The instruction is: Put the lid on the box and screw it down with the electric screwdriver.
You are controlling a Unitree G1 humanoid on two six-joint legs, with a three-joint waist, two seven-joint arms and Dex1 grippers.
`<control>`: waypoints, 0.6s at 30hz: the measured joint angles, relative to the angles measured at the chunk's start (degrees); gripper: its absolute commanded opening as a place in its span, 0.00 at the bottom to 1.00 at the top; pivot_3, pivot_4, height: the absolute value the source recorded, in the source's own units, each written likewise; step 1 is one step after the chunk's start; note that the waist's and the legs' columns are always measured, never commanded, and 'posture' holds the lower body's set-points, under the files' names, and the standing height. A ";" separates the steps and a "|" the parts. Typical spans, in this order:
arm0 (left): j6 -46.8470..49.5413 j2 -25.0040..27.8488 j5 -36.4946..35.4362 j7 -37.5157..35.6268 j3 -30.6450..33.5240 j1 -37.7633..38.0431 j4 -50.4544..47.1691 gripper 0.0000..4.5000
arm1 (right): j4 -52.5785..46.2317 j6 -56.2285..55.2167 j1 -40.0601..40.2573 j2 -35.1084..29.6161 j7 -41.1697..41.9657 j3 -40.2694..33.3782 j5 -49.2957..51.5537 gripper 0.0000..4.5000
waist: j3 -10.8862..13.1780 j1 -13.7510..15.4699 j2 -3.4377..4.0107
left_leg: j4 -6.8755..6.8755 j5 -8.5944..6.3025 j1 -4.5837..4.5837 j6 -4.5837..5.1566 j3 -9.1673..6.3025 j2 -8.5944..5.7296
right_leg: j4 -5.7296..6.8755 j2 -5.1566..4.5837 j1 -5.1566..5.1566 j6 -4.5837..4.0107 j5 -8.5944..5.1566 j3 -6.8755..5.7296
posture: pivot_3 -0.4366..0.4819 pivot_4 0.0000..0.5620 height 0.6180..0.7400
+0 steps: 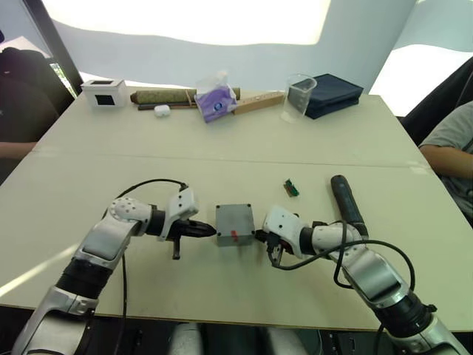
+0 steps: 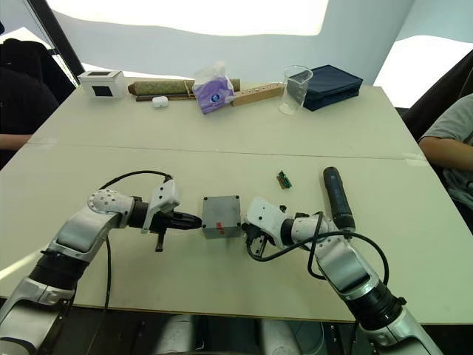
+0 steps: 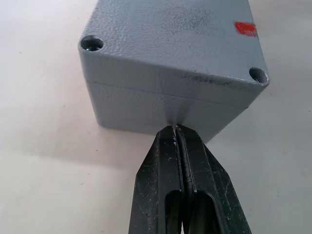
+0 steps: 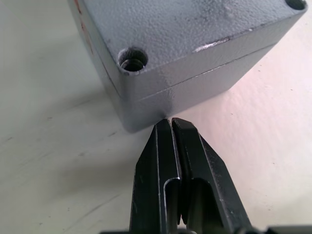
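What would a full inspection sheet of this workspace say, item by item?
Surface: pale table, seam running across it.
Job's things: lid sits on the grey box; the corner holes look empty; screwdriver lies to the box's right, untouched.
Clutter: small green part; at the far edge a white box, tissue pack, clear cup, dark blue case.
Grippers: left pincer and right pincer shut, tips at opposite sides of the box.
Cables: black loops along both arms.
Surroundings: people seated at both sides.
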 measured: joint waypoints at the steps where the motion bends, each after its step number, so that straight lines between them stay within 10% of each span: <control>1: 0.00 0.11 -0.02 -0.07 0.01 0.01 -0.02 0.00 | -0.04 -0.07 0.04 -0.04 0.00 0.02 -0.06 0.01 | 0.00 0.00 0.00 | 0.00 0.00 0.00 0.00 0.00 0.00 | 0.00 0.00 0.00 0.00 0.00 0.00 | 0.48 0.27 1.00; 9: 3.21 7.70 -5.12 -1.75 5.36 4.15 -6.90 0.00 | -4.82 0.43 4.89 -3.80 -0.56 -6.50 2.13 0.01 | 0.04 0.03 0.01 | -0.02 0.00 -0.04 0.00 0.00 0.02 | -0.01 -0.01 -0.04 -0.01 -0.01 0.00 | 0.48 0.27 1.00; 18: 11.33 11.08 -16.58 0.29 15.51 0.54 -18.24 0.00 | -17.97 10.18 12.85 0.34 -5.07 -24.67 14.11 0.69 | 0.07 0.20 -0.01 | -0.01 0.00 -0.02 0.00 -0.03 0.00 | -0.04 -0.02 0.06 0.00 -0.01 -0.04 | 0.48 0.27 1.00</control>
